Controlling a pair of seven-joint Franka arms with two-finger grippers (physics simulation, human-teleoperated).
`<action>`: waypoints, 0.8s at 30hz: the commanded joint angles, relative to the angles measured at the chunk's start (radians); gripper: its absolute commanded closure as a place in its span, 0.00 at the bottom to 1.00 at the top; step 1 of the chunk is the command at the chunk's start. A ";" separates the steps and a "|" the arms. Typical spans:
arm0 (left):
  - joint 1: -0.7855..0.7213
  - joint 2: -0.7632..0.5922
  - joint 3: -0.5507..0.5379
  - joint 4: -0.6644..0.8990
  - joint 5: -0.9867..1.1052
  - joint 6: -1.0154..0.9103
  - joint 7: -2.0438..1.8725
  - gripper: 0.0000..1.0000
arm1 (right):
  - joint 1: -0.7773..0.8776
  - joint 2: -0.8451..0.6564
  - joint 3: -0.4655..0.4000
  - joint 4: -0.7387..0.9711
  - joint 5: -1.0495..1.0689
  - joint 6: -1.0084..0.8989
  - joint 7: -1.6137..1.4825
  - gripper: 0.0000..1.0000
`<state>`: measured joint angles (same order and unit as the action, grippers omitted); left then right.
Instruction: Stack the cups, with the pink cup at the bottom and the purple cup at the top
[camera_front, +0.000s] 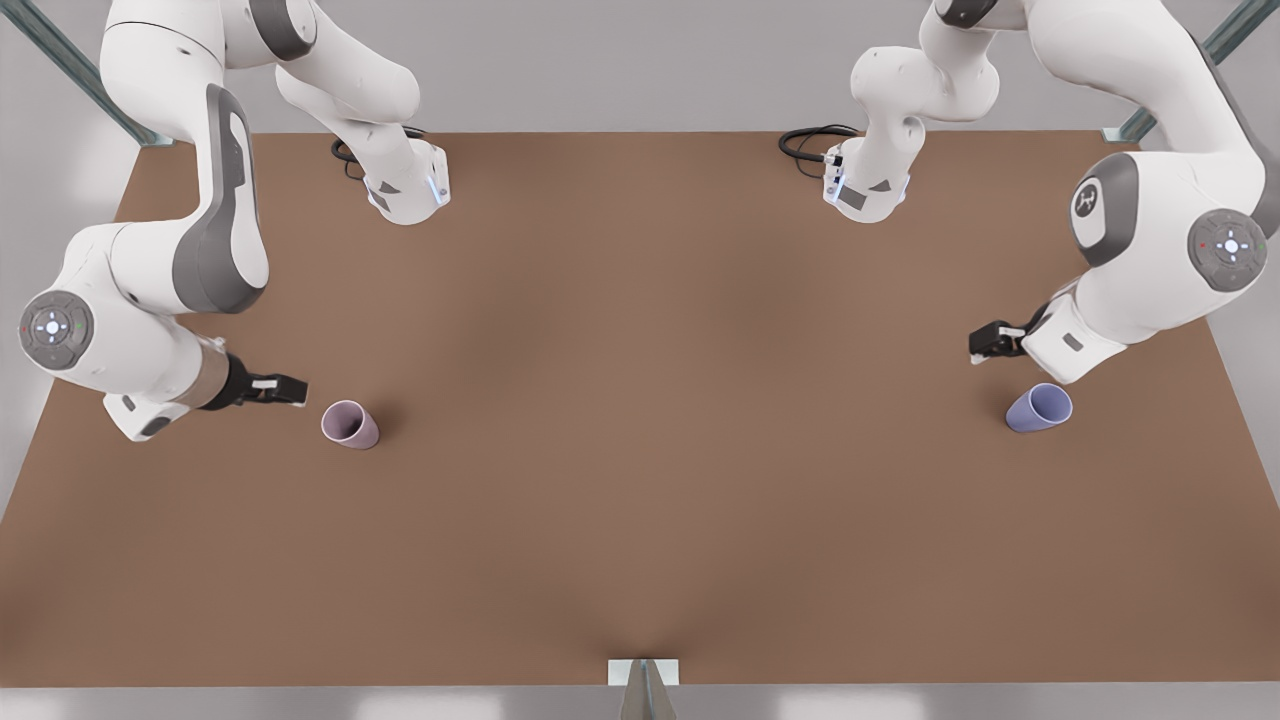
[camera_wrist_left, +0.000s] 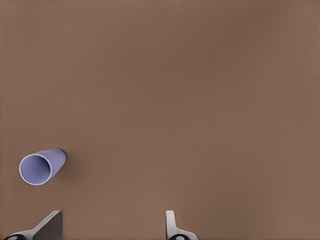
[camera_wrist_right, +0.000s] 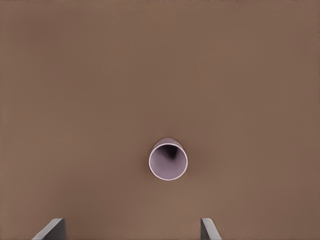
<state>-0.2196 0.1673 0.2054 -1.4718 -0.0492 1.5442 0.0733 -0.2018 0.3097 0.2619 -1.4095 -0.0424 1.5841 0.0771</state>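
Note:
The pink cup (camera_front: 350, 424) stands upright on the brown table (camera_front: 640, 480) toward the front view's left, its darker inside facing up (camera_wrist_right: 168, 159). My right gripper (camera_front: 290, 390) (camera_wrist_right: 131, 230) hovers open just beside it, on its left in the front view. The purple cup (camera_front: 1038, 408) (camera_wrist_left: 42, 166) stands upright toward the front view's right. My left gripper (camera_front: 985, 345) (camera_wrist_left: 110, 227) hangs open a little behind it and off to its left in the front view. Neither gripper touches a cup.
Both arm bases (camera_front: 410, 185) (camera_front: 865, 185) sit at the table's far edge with black cables. A small pale bracket (camera_front: 643, 672) marks the middle of the near edge. A wide stretch of bare tabletop lies between the two cups.

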 joint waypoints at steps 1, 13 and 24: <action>0.002 -0.002 0.002 0.001 0.003 0.036 0.031 0.00 | 0.001 -0.001 0.000 0.001 0.001 0.042 0.041 0.00; 0.002 0.001 0.006 -0.027 0.012 0.036 0.023 0.00 | -0.011 -0.011 -0.006 -0.089 -0.004 0.086 0.029 0.00; 0.005 0.005 0.016 -0.030 0.011 0.014 0.034 0.00 | -0.033 0.118 -0.010 -0.371 -0.008 0.485 0.039 0.00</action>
<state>-0.2149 0.1728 0.2189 -1.5028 -0.0380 1.5719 0.0936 -0.2312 0.4149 0.2511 -1.7769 -0.0503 1.9226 0.1037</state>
